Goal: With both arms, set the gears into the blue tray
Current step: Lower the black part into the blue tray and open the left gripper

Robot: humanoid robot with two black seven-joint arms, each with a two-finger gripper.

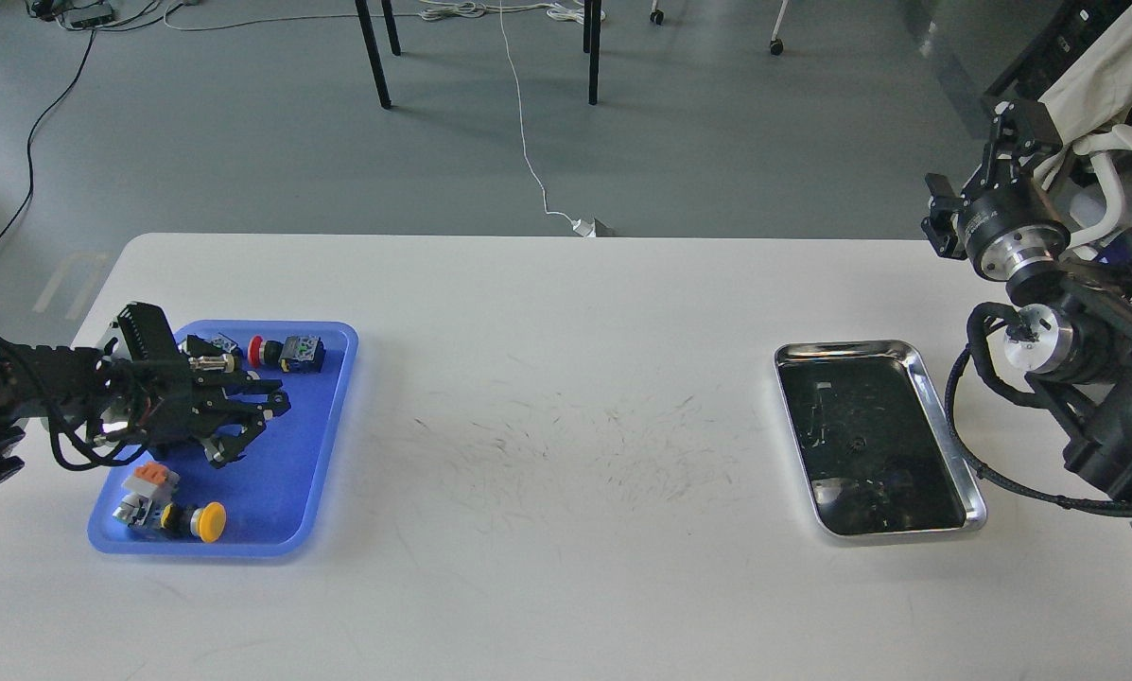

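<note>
Table [566, 454]: blue tray [324, 430] left, silver tray [953, 435] right, well apart. Left gripper [244, 416] hangs over the blue tray, fingers spread, apparently empty. Right gripper [944, 222] is raised off-table; open. No gear is visible in the silver tray.

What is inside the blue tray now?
In the blue tray: a red push-button, a yellow one, an orange part. The left gripper hangs over the middle, hiding what is below. No gear is visible.

Right gripper [1005, 118] open, left arm [17, 378] cropped
</note>
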